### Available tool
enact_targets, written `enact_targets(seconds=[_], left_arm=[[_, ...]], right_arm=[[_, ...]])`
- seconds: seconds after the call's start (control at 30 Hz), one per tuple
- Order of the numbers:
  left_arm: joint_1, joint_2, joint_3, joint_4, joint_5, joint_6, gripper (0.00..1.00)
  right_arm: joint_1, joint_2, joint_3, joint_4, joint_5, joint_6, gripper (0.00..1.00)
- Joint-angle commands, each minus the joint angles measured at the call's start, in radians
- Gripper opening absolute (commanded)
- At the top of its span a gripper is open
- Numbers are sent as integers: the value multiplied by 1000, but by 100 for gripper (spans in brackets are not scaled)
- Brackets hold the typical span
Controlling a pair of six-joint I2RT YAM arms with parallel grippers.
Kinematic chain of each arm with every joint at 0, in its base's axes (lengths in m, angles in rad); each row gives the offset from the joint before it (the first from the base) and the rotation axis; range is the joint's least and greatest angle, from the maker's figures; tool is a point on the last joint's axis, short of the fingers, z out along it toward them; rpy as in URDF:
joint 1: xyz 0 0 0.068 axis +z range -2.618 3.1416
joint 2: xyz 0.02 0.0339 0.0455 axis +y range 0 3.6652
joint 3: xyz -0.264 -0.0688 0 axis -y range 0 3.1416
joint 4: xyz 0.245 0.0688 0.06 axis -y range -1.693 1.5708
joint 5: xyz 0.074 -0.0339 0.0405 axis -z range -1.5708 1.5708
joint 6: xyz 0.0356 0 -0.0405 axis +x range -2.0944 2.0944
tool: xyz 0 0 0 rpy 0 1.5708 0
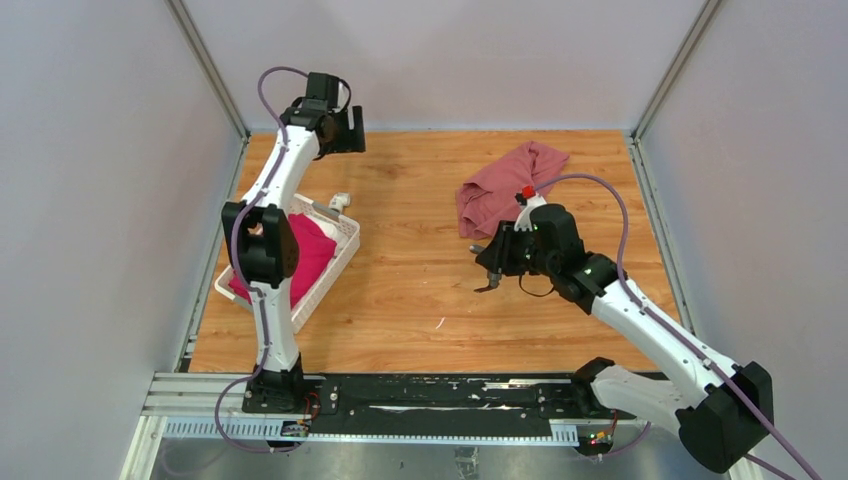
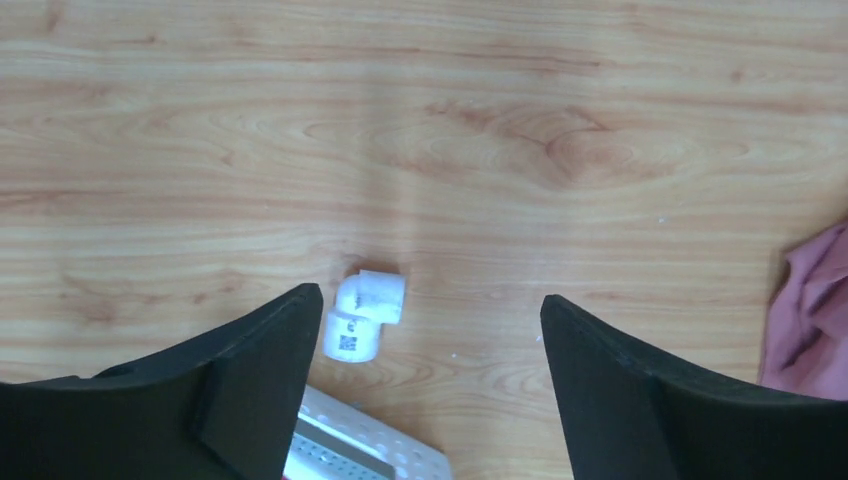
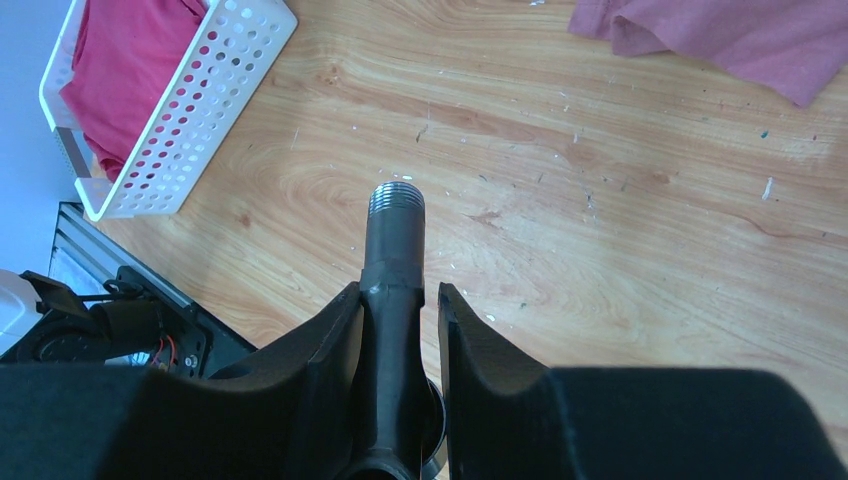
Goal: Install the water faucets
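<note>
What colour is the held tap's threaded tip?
Silvery, on the dark grey metal tap; the right wrist view shows it best.

Of the tap (image 3: 393, 250) we see the threaded stem and some of the body — part of it is hidden inside the right hand (image 3: 398, 292).

Table top (image 1: 420, 190): light wood-grain board, fills the centre. Fine pale specks and scratches show in the right wrist view. Back wall (image 1: 440, 60) at 12 o'clock, left wall (image 1: 90, 200) at 9 o'clock and right wall (image 1: 770, 150) at 3 o'clock: plain pale grey panels. Left post (image 1: 207, 65) at 11 o'clock and right post (image 1: 680, 60) at 1 o'clock: bare metal, in the corners. Slotted metal rail (image 1: 450, 434) carrying a black plate (image 1: 400, 390) runs along 6 o'clock. Light even; shadows soft.
</note>
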Motion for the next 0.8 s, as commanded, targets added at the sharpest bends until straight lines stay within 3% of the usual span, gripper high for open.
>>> enact_targets(seconds=[0.0, 0.17, 0.43, 0.77], left_arm=[[-15, 30, -87, -14, -116, 30, 90], [-34, 85, -124, -22, -202, 85, 95], [-34, 199, -95, -60, -146, 90, 92], [-32, 203, -129, -59, -92, 41, 66]], right_arm=[[-8, -15, -16, -2, -15, 22, 0], [-7, 14, 7, -2, -23, 13, 0], [-7, 61, 32, 2, -35, -2, 0], [-8, 68, 34, 2, -33, -1, 0]])
